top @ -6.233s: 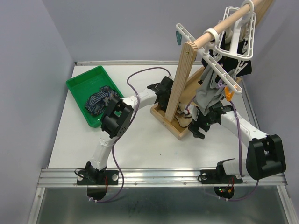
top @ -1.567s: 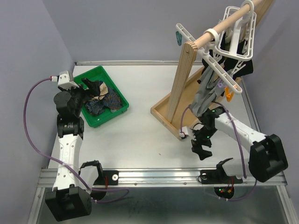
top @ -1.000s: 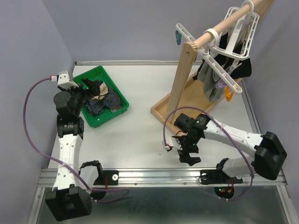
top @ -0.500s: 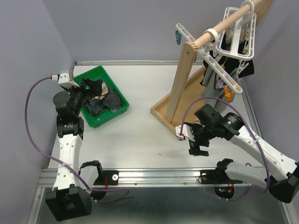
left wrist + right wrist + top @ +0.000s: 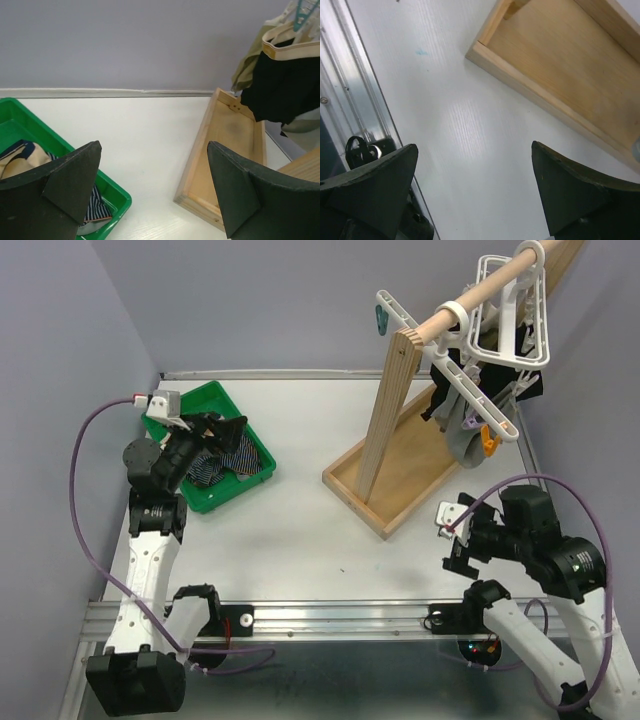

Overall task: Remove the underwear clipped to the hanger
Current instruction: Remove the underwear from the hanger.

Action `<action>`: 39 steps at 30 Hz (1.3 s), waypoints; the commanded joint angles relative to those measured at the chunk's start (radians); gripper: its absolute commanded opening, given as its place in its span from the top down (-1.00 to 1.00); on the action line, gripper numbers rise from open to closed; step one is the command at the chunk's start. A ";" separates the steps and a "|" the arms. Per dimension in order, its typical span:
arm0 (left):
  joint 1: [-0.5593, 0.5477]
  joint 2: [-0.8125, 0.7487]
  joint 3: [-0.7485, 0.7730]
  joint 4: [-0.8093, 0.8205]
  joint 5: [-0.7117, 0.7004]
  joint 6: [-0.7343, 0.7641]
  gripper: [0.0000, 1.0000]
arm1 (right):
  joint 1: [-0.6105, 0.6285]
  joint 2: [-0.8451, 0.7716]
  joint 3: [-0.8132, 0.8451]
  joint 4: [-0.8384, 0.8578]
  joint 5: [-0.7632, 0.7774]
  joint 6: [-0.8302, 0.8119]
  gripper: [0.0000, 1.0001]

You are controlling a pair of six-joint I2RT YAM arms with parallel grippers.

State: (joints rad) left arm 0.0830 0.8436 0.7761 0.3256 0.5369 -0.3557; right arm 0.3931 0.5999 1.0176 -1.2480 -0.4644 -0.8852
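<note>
A white clip hanger point(image 5: 452, 378) hangs from the wooden rod point(image 5: 482, 288) at the upper right. Clipped to it are grey underwear point(image 5: 464, 436) and black underwear point(image 5: 529, 386); the left wrist view shows the black underwear point(image 5: 285, 85) with a tan waistband. Navy striped underwear point(image 5: 236, 454) and a tan piece lie in the green tray point(image 5: 168, 416). My left gripper point(image 5: 218, 425) hovers open over that tray and holds nothing point(image 5: 154, 146). My right gripper point(image 5: 458, 552) is open and empty above the table at the front right point(image 5: 474, 146), apart from the hanger.
The rod rests on a wooden upright point(image 5: 388, 410) set in a shallow wooden base point(image 5: 405, 465), seen also as the wooden base point(image 5: 560, 65) in the right wrist view. A metal rail point(image 5: 330, 618) runs along the near edge. Walls close in on the left, back and right.
My right arm has risen and shifted slightly to the front right, gripper open and empty. The left gripper has moved up and left over the tray. The hanging garments have swung.
</note>
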 commanded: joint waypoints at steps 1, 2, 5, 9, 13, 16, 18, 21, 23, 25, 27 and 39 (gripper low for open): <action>-0.080 0.003 0.037 0.063 0.022 0.050 -0.98 | -0.101 -0.049 -0.048 0.034 0.110 0.052 -1.00; -0.119 0.005 0.035 0.064 0.012 0.058 -0.98 | -0.123 -0.060 -0.053 0.045 0.125 0.061 -1.00; -0.170 0.017 0.032 0.078 -0.006 0.077 -0.98 | -0.201 -0.092 -0.053 0.058 0.138 0.084 -1.00; -0.207 0.031 0.029 0.086 -0.006 0.086 -0.98 | -0.235 -0.089 -0.048 0.071 0.216 0.121 -1.00; -0.244 0.029 0.015 0.086 -0.029 0.104 -0.98 | -0.247 -0.077 -0.048 0.116 0.329 0.170 -1.00; -0.259 0.017 0.002 0.075 -0.037 0.124 -0.98 | -0.254 -0.046 -0.001 0.145 0.401 0.196 -1.00; -0.261 0.011 -0.003 0.053 -0.041 0.147 -0.97 | -0.252 -0.025 0.031 0.170 0.460 0.201 -1.00; -0.261 0.006 -0.003 0.035 -0.040 0.172 -0.98 | -0.244 0.058 0.096 0.202 0.612 0.246 -1.00; -0.261 0.009 -0.003 0.026 -0.037 0.184 -0.98 | -0.244 0.077 0.131 0.216 0.606 0.259 -1.00; -0.261 0.003 -0.008 0.024 -0.037 0.185 -0.98 | -0.244 0.071 0.150 0.226 0.598 0.291 -1.00; -0.259 -0.001 -0.011 0.026 -0.038 0.187 -0.98 | -0.246 0.051 0.160 0.255 0.619 0.330 -1.00; -0.261 0.002 -0.011 0.030 -0.028 0.190 -0.98 | -0.338 -0.054 -0.154 0.295 0.754 0.311 -1.00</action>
State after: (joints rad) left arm -0.1749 0.8688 0.7765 0.3164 0.4961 -0.1825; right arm 0.0872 0.5587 0.9588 -0.9890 0.1974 -0.5892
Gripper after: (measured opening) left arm 0.986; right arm 0.999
